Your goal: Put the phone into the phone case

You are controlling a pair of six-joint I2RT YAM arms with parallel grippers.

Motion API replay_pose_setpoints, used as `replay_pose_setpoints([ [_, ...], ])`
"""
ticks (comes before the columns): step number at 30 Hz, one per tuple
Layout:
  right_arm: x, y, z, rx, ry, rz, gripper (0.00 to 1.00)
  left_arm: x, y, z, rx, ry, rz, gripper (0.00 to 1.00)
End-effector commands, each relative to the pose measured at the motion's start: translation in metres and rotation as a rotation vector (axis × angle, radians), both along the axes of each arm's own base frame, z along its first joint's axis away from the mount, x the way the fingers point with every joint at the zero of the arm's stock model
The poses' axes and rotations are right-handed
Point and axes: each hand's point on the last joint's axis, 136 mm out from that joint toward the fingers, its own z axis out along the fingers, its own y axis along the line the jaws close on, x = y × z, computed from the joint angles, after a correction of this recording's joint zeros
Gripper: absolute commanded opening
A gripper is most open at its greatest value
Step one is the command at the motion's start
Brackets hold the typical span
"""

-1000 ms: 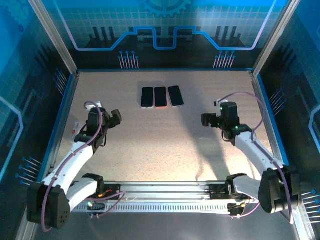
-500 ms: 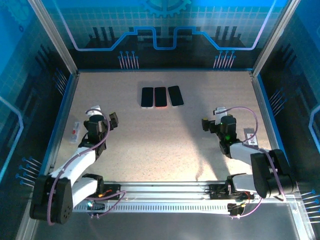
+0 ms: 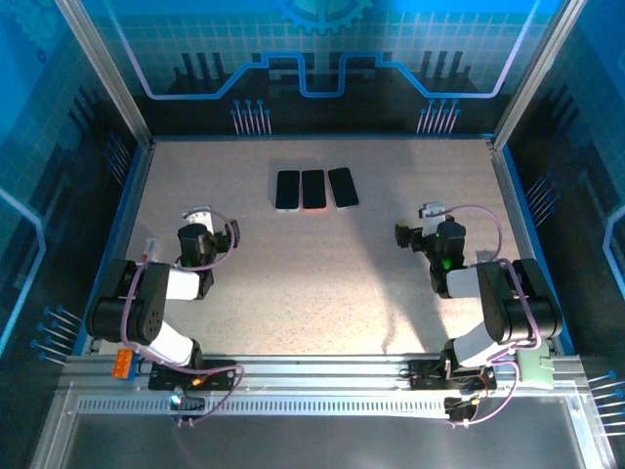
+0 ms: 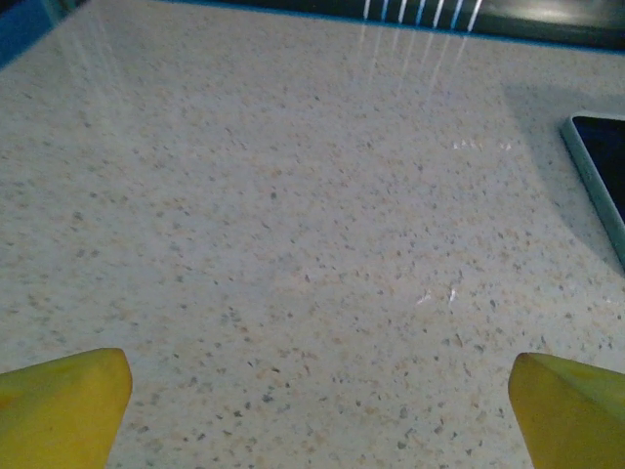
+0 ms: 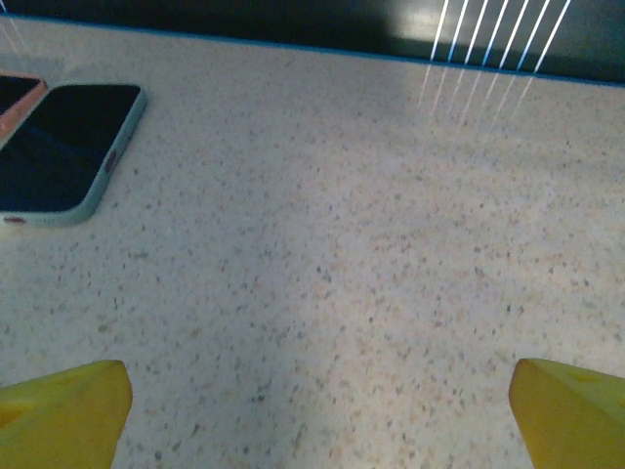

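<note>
Three dark slabs lie side by side at the back middle of the table: one with a white rim, one with a red rim and one with a pale teal rim. I cannot tell which is the phone and which the case. My left gripper sits low over bare table, well to their near left. In the left wrist view it is open and the white-rimmed slab shows at the right edge. My right gripper is open too, with the teal slab and the red-rimmed one to its far left.
A blue raised border and metal frame posts ring the speckled table. A small clear item lies by the left border. Both arms are folded close to their bases at the near edge.
Both arms have folded back and down toward their bases, bringing the wrists low over the table. The three slabs have not moved.
</note>
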Motion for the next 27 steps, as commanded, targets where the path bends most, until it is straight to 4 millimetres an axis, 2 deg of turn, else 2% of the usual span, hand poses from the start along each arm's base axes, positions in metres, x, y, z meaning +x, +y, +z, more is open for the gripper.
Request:
replay_pose_setpoints([
  [1, 0.0065, 0.0025, 0.0102, 0.026, -0.027, 0.023, 1.0, 0.0125, -0.0058, 0.0271, 0.002, -0.118, -0.055, 1.0],
  [27, 0.0068, 0.0062, 0.0093, 0.011, -0.023, 0.033, 1.0, 0.013, -0.0066, 0.025, 0.006, -0.101, -0.061, 0.99],
])
